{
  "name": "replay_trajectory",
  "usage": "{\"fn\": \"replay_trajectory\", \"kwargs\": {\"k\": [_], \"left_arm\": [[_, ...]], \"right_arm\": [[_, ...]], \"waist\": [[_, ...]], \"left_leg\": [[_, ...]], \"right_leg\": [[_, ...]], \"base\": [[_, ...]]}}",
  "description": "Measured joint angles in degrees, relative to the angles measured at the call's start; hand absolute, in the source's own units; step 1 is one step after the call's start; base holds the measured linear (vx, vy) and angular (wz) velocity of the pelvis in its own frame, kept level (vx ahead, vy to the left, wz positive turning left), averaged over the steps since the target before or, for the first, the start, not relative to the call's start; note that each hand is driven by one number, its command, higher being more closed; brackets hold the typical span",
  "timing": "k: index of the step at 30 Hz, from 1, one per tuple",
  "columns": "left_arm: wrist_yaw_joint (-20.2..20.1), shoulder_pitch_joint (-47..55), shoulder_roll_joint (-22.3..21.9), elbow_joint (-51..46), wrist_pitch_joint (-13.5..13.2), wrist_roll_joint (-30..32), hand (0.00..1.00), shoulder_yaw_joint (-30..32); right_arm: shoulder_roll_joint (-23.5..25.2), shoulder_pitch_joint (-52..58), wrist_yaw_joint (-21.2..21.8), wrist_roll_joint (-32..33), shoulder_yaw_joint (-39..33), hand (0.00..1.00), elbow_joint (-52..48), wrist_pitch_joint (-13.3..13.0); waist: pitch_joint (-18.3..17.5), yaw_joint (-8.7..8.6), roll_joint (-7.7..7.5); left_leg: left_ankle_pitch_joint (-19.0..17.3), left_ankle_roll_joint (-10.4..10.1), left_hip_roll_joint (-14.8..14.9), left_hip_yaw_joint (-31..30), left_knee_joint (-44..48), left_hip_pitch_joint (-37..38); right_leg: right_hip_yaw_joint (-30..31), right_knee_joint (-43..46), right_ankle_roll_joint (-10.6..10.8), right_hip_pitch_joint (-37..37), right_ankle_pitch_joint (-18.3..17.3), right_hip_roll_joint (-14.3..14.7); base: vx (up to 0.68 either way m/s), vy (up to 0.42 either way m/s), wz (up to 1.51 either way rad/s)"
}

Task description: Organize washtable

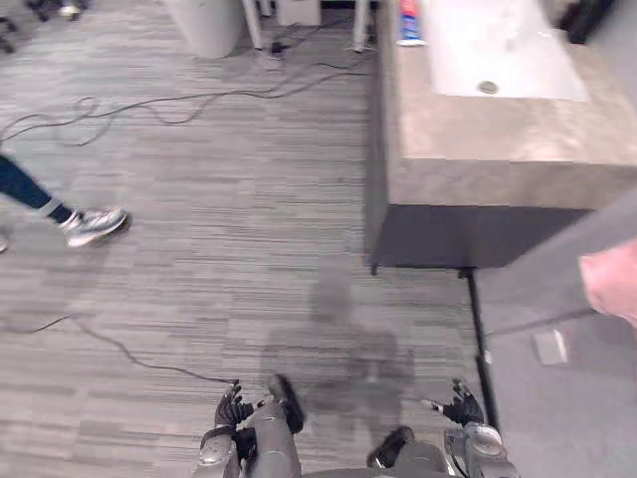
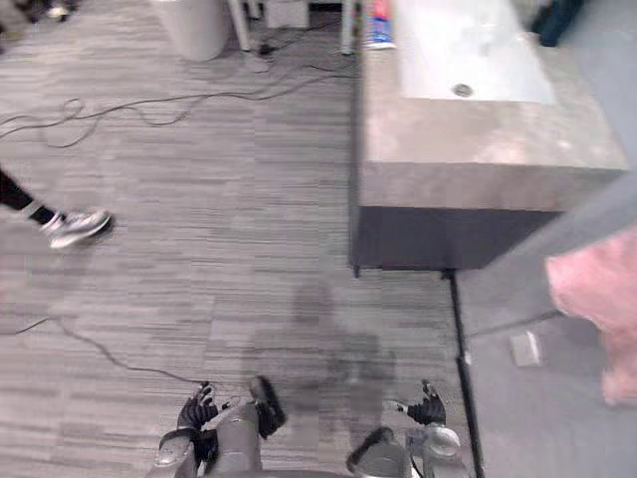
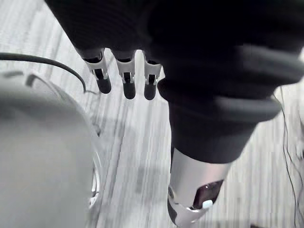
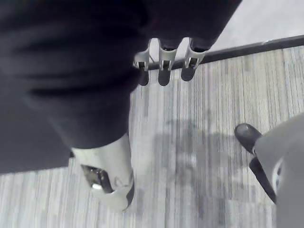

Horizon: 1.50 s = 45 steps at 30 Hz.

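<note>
We see a person's shoe [image 1: 95,225] on the striped floor [image 1: 249,229], and loose cables [image 1: 149,105] trailing across it toward a white bin [image 1: 204,22] at the far end.

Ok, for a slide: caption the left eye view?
Left hand and right hand hang open above the floor, short of the washtable with its sink; a person's shoe at left.

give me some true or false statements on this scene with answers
The left hand holds a cup. False: its fingers hang relaxed, holding nothing.
The right hand holds nothing. True.
The washtable stands ahead, toward the robot's right. True.
The red and blue bottle lies in the sink. False: it sits on the countertop, left of the sink.
A person's shoe is on the floor at the left. True.
</note>
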Motion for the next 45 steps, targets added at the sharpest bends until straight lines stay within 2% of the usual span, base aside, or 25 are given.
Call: {"fn": "replay_trajectory", "kwargs": {"k": [1,4,5,6,7,10,14,16,18,21,22,23,24,25,28,32,34,35,36,37,38,39,40,42,45], "left_arm": [[0.2,0.3,0.7,-0.8,-0.3,-0.4,0.00,0.4],[0.2,0.2,1.4,-0.8,-0.3,-0.5,0.00,2.0],[0.2,0.6,1.4,-0.4,0.1,-0.6,0.00,1.9],[0.1,0.8,1.6,-0.4,0.2,-0.7,0.00,1.8],[0.2,0.7,1.9,-0.4,0.2,-0.7,0.00,1.6],[0.1,1.6,3.6,-0.5,1.2,-0.4,0.00,0.2],[0.0,2.0,3.4,-0.1,1.4,-0.5,0.00,-1.7],[-0.3,0.5,3.6,0.5,1.3,-0.5,0.00,-2.1],[-1.1,0.5,3.6,0.6,1.3,-0.3,0.00,-2.1],[-1.2,0.7,3.4,1.8,1.3,-0.1,0.00,-2.0],[-1.2,0.4,2.8,1.8,1.4,-0.1,0.00,-1.5],[-1.3,0.8,2.5,1.8,1.4,0.0,0.00,-0.9],[-1.9,1.6,1.4,1.5,2.0,0.0,0.00,1.2],[-2.1,1.8,0.8,1.0,2.0,0.0,0.00,2.5],[-2.1,2.3,0.0,-2.1,1.7,-0.2,0.00,2.6],[-2.1,1.9,-1.2,-6.1,0.8,-0.5,0.00,2.6],[-2.0,1.1,-3.2,-6.0,0.5,-0.6,0.00,3.7],[-1.8,0.4,-3.5,-5.3,0.5,-1.1,0.00,4.3],[-0.9,0.8,-3.1,-5.6,0.4,-1.1,0.00,4.5],[-0.9,1.3,-3.3,-6.1,0.0,-1.1,0.00,4.4],[-1.2,1.5,-3.1,-6.2,-0.3,-1.9,0.00,4.9],[-0.7,1.4,-3.9,-6.8,-1.3,-2.4,0.00,6.3],[-0.7,2.2,-5.3,-6.3,-1.1,-2.4,0.00,5.8],[-0.9,1.6,-4.2,-4.1,-0.8,-2.4,0.00,5.4],[-0.8,1.7,-1.8,-3.7,-0.5,-2.0,0.00,4.1]], "right_arm": [[1.0,0.2,0.4,-0.1,0.6,0.00,0.6,0.1],[1.8,-0.2,0.6,-0.1,1.4,0.00,0.5,0.1],[1.7,-0.3,0.7,-0.1,1.9,0.00,0.3,0.0],[1.6,-0.7,0.7,-0.1,2.4,0.00,0.4,0.1],[1.7,-0.9,0.8,-0.1,2.9,0.00,0.4,0.2],[1.9,-1.5,1.5,0.4,4.6,0.00,0.1,-0.1],[1.9,-2.1,1.7,2.7,5.1,0.00,-2.4,-0.8],[2.0,-2.1,1.8,3.0,5.0,0.00,-3.5,-1.6],[2.0,-1.8,1.8,3.3,4.9,0.00,-3.6,-1.6],[2.1,-0.6,1.9,3.3,4.3,0.00,-4.6,-1.6],[2.3,-0.7,2.0,3.3,3.9,0.00,-5.0,-1.5],[2.8,-0.6,2.0,3.2,4.0,0.00,-5.6,-1.4],[3.3,0.6,2.0,3.5,4.1,0.00,-8.2,-1.4],[3.4,1.2,2.0,3.6,4.2,0.00,-9.2,-1.2],[4.5,3.3,1.9,4.7,4.9,0.00,-11.3,-1.3],[5.9,4.2,1.7,5.1,4.8,0.00,-12.1,-1.4],[5.8,4.5,1.7,5.1,4.5,0.00,-13.2,-1.3],[6.4,4.6,1.6,5.1,4.2,0.00,-13.4,-1.0],[7.1,6.0,1.9,5.1,6.8,0.00,-15.6,-0.9],[7.2,6.2,1.9,5.0,7.9,0.00,-16.6,-1.5],[7.9,7.0,1.7,5.0,7.9,0.00,-18.0,-1.7],[8.1,7.1,1.7,4.8,7.8,0.00,-17.7,-1.8],[6.4,6.7,1.8,4.3,7.6,0.00,-17.9,-1.9],[7.7,6.6,1.8,3.7,7.4,0.00,-17.0,-1.4],[8.8,8.5,2.1,2.4,8.1,0.00,-16.9,-1.3]], "waist": [[-0.1,0.59,-1.32],[0.3,2.28,-1.65],[0.2,3.11,-1.85],[0.4,2.90,-1.79],[0.4,2.71,-1.87],[1.7,0.84,-2.53],[4.2,-0.38,-1.96],[4.7,-1.49,-2.27],[4.6,-2.26,-2.48],[4.2,-3.16,-2.32],[4.1,-2.90,-1.60],[3.9,-2.80,-0.57],[4.2,-3.01,0.33],[4.2,-2.90,0.38],[4.2,-2.81,0.43],[3.6,-0.60,-0.53],[3.8,0.33,1.48],[4.1,0.42,-0.32],[3.4,0.46,-1.05],[3.4,0.92,-0.65],[3.3,1.87,-1.75],[1.7,3.08,-2.01],[0.3,3.41,0.36],[1.0,2.77,-1.53],[1.0,2.89,-3.40]], "left_leg": [[-3.8,1.4,-1.8,-1.9,4.5,-2.3],[-13.5,3.6,-3.1,-4.8,16.6,-5.6],[-16.9,4.9,-5.6,-5.3,18.9,-4.9],[-18.3,5.9,-7.7,-6.3,19.1,-4.2],[-18.7,6.5,-8.9,-7.0,18.6,-3.8],[-19.4,7.3,-15.0,-10.3,12.0,3.5],[-19.7,7.4,-17.9,-11.5,5.7,12.1],[-19.8,7.3,-19.1,-14.5,2.3,16.2],[-20.1,6.6,-20.4,-17.8,-0.9,19.9],[-23.1,1.1,-19.4,-21.9,2.9,22.8],[-24.4,-1.2,-17.1,-21.5,8.2,22.0],[-24.5,-1.4,-16.0,-20.6,12.3,21.0],[-18.3,-4.4,-14.0,-18.7,24.7,17.7],[-12.8,-5.3,-13.4,-18.1,30.2,15.8],[-15.0,-2.2,-6.8,-14.1,41.9,9.5],[-18.0,-2.2,-2.4,-17.3,31.3,-2.5],[-12.6,-6.8,-2.3,-25.7,13.2,-3.9],[-8.6,-5.6,-3.5,-22.1,12.3,-0.8],[-8.3,-6.4,-3.2,-18.2,10.1,2.5],[-8.0,-6.6,-1.6,-19.1,14.4,2.0],[-6.1,-6.4,-1.5,-21.7,24.6,-1.9],[-11.2,-7.5,-6.0,-28.5,20.0,-3.4],[-10.7,-6.6,-4.6,-31.2,13.3,-2.1],[-14.3,-5.0,-4.4,-25.2,15.8,0.7],[-18.3,-4.0,-4.7,-18.1,15.3,6.5]], "right_leg": [[0.4,-1.3,0.8,1.4,1.8,-1.7],[1.9,4.2,2.6,3.5,1.5,-6.2],[7.6,13.1,-2.9,1.4,1.2,-11.5],[14.0,20.5,-9.2,-1.4,-1.2,-13.4],[18.1,24.1,-10.5,-3.5,-2.8,-13.0],[34.6,36.1,-7.7,-13.7,-13.0,-3.3],[30.5,31.7,-7.5,-24.4,-15.9,5.0],[26.9,13.8,-7.5,-27.6,-10.5,9.7],[28.1,6.6,-8.3,-28.1,-3.7,12.2],[31.8,10.4,-16.2,-28.1,1.1,14.5],[30.2,12.1,-16.8,-27.1,0.5,15.8],[29.7,12.2,-16.7,-25.7,-0.4,16.1],[31.1,11.8,-16.0,-22.5,-3.2,17.1],[33.0,10.9,-15.6,-20.9,-3.6,17.3],[37.8,6.3,-15.2,-12.4,-3.8,17.2],[45.9,3.9,-9.8,-8.7,-6.9,14.7],[49.8,8.3,-4.4,-9.0,-11.0,13.7],[51.9,9.9,-1.9,-8.9,-12.6,12.0],[51.7,10.0,-1.9,-9.1,-12.6,13.3],[51.4,10.1,-4.0,-8.9,-11.2,16.3],[51.4,8.9,-8.0,-8.5,-8.2,17.9],[54.3,7.8,-5.9,-8.7,-10.0,16.0],[56.6,8.1,-3.9,-8.9,-11.9,17.7],[58.2,13.2,-3.2,-10.7,-12.3,15.4],[52.2,23.8,-2.6,-15.5,-10.9,10.5]], "base": [[0.24,0.392,1.07],[0.27,0.443,0.67],[0.27,0.502,0.56],[0.26,0.466,0.70],[0.26,0.378,0.86],[0.30,0.271,0.78],[0.31,0.182,0.25],[0.37,0.116,0.65],[0.52,0.063,0.85],[0.60,-0.020,0.81],[0.62,-0.071,0.39],[0.80,0.025,-0.16],[0.68,0.072,-0.43],[0.79,0.128,-0.65],[0.56,0.131,-0.66],[0.41,0.257,-0.89],[0.42,0.521,-0.96],[0.37,0.425,-0.81],[0.37,0.344,-1.00],[0.30,0.186,-1.15],[0.18,0.142,-1.59],[0.23,0.242,-2.08],[0.21,0.278,-1.98],[0.21,0.352,-1.54],[0.12,0.231,-1.07]]}}
